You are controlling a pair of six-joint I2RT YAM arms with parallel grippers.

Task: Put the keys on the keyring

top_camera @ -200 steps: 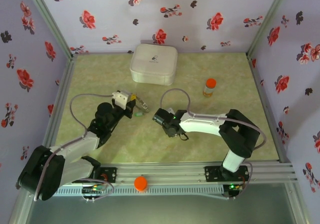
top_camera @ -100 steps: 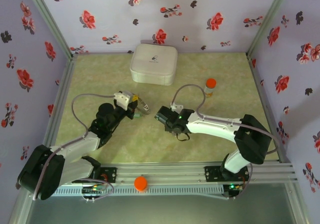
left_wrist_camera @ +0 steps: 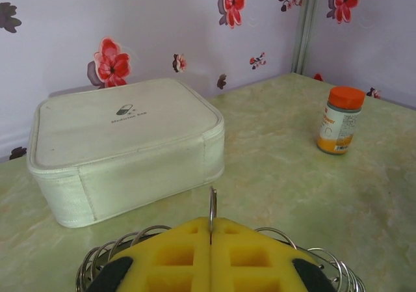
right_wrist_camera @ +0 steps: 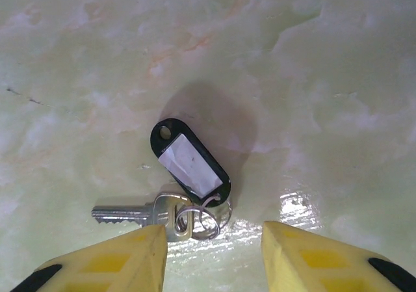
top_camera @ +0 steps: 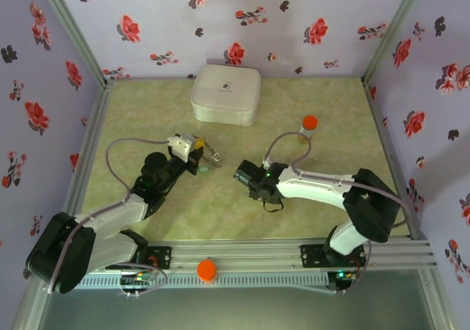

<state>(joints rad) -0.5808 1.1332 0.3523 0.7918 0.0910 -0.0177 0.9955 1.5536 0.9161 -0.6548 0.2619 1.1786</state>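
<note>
Keys: a small silver flat key (right_wrist_camera: 130, 212) and black oval plastic tag (right_wrist_camera: 190, 164), joined by a little wire loop (right_wrist_camera: 207, 219), lie flat on the green marbled tabletop (right_wrist_camera: 312, 77), near the centre.
Right tool (right_wrist_camera: 213, 232): open, fingers either side of the loop, touching nothing.
Left tool (left_wrist_camera: 210, 225): closed on the thin grey metal keyring (left_wrist_camera: 212, 204), held edge-up, left of centre.
Handling: probably light, stiff, slick and flush with the tabletop; likely best pinched across the key head.

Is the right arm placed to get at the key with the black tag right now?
Probably yes: the right pincer hangs open above the key and black tag, which lie flat on the table with nothing in between.
</note>
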